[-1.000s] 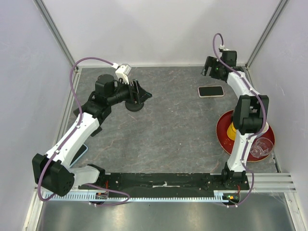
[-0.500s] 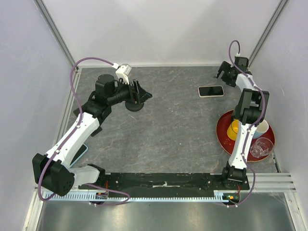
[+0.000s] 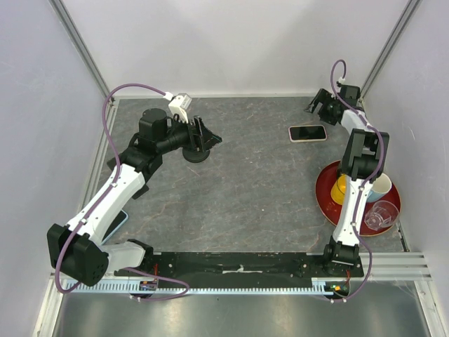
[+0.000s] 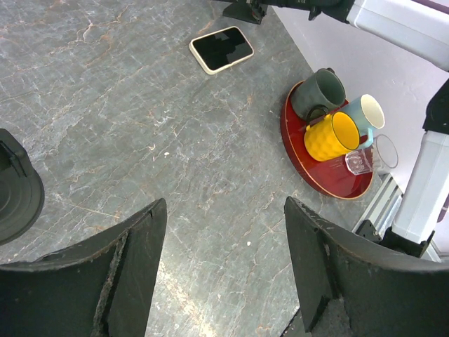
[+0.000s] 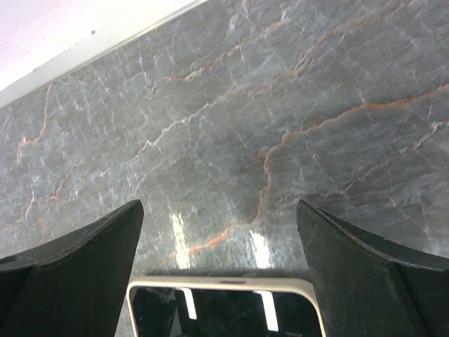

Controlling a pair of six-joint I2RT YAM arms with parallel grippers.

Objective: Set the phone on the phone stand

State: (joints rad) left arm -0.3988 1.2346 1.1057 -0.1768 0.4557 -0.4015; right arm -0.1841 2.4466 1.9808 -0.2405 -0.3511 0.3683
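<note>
The phone (image 3: 307, 133), black screen in a cream case, lies flat on the grey table at the back right. It also shows in the left wrist view (image 4: 221, 49) and at the bottom of the right wrist view (image 5: 224, 309). The black round phone stand (image 3: 196, 153) sits at the back left, and its edge shows in the left wrist view (image 4: 17, 193). My left gripper (image 3: 205, 137) is open and empty, hovering high above the stand (image 4: 224, 205). My right gripper (image 3: 317, 106) is open and empty, behind the phone, with its jaws over bare table.
A red tray (image 3: 324, 193) at the right holds a yellow mug (image 4: 331, 136), a dark mug (image 4: 319, 91), a pale blue mug (image 4: 368, 112) and a clear glass (image 3: 382, 214). A pale flat object (image 3: 119, 222) lies under the left arm. Walls enclose three sides.
The right gripper swung right toward the back corner, then settled a little left and lower behind the phone. The left arm and the phone have not moved.
</note>
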